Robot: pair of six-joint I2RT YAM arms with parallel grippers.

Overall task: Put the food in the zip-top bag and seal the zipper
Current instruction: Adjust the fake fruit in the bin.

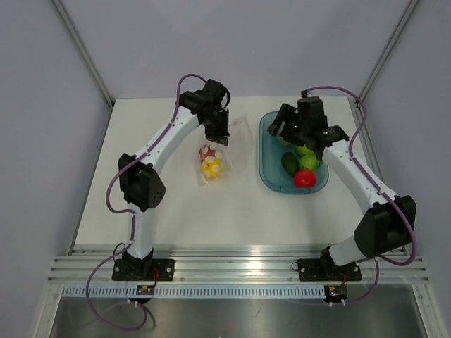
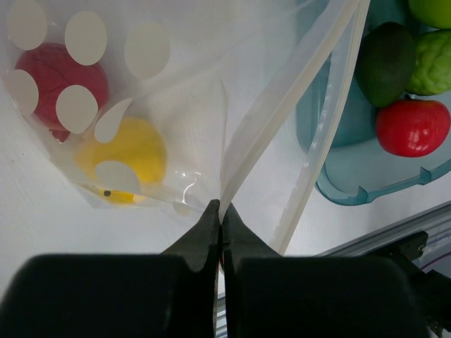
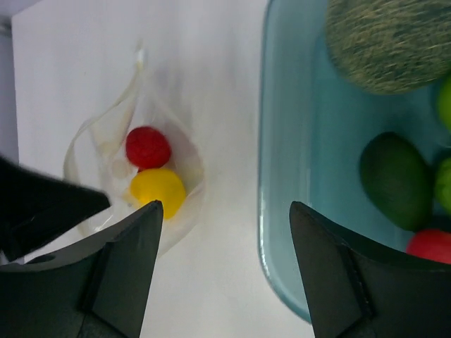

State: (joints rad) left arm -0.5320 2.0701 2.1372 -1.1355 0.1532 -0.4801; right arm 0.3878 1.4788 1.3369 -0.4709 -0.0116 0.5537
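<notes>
The dotted clear zip-top bag [image 1: 213,163] lies left of the tray, with a red piece [image 2: 60,77] and a yellow piece [image 2: 128,151] inside. My left gripper [image 2: 220,208] is shut on the bag's mouth edge beside the zipper strip [image 2: 331,120], and it holds the mouth up; it also shows in the top view [image 1: 220,137]. My right gripper [image 3: 225,208] is open and empty, above the tray's left rim [image 3: 271,176]. In the tray lie a grey-green ball [image 3: 387,42], a dark green piece [image 3: 394,179], a red piece [image 1: 304,179] and bright green pieces [image 1: 307,162].
The rigid translucent blue tray [image 1: 268,172] stands right of centre on the white table. Grey walls rise on both sides. A metal rail runs along the near edge [image 1: 239,271].
</notes>
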